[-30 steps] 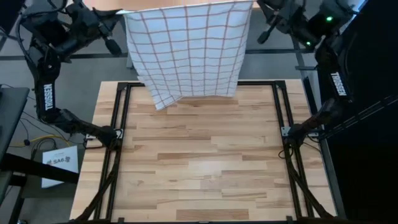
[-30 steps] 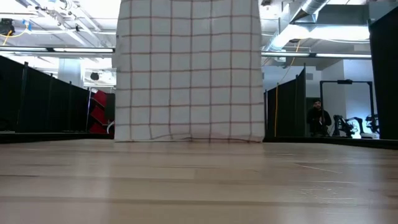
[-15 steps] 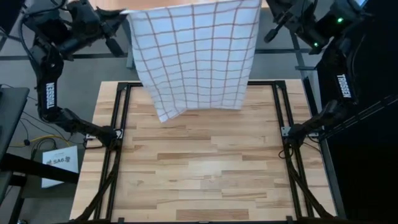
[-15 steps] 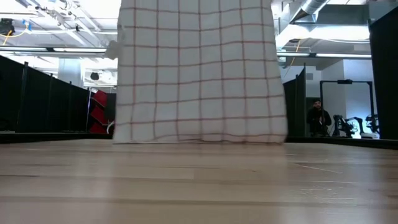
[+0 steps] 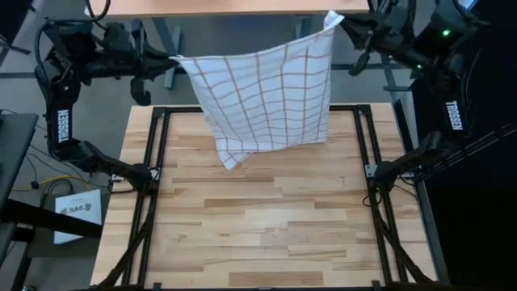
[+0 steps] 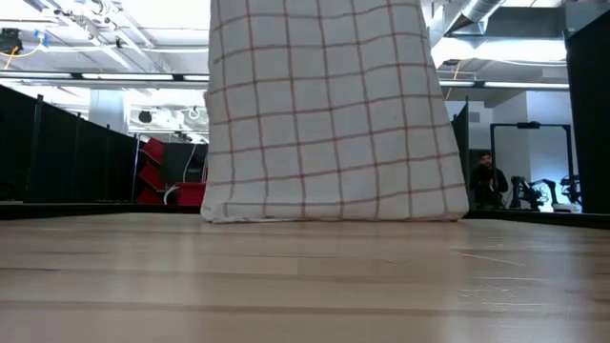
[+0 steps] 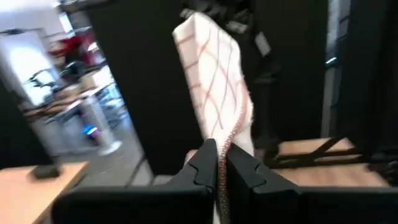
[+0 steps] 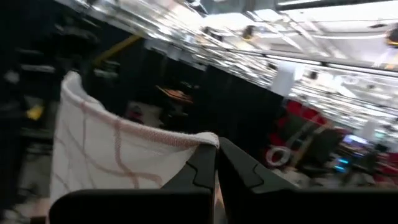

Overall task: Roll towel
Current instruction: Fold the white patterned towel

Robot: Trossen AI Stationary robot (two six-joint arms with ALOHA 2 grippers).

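The towel, white with thin reddish-brown check lines, hangs spread between my two grippers over the table's far part. In the low view the towel fills the middle, and its lower edge hangs at table height; whether it touches the wood I cannot tell. My left gripper is shut on its upper left corner. My right gripper is shut on its upper right corner, farther back. My left gripper pinches the towel's upper left corner between its two fingers, coming level from the table's left. The cloth hangs below, fairly flat. My right gripper pinches the upper right corner between its two fingers, level, from the right. The top edge sags a little between the grippers.
The wooden table lies bare below the towel, framed by black rails on both sides. A sheet of paper lies off the table's left. A person stands far back in the room.
Both wrists have rolled and swung in toward the table, the left one more. The towel's top edge has come forward, its left corner nearer the table than its right. The hanging cloth has swung toward the near and right side, its lower edge spreading wider.
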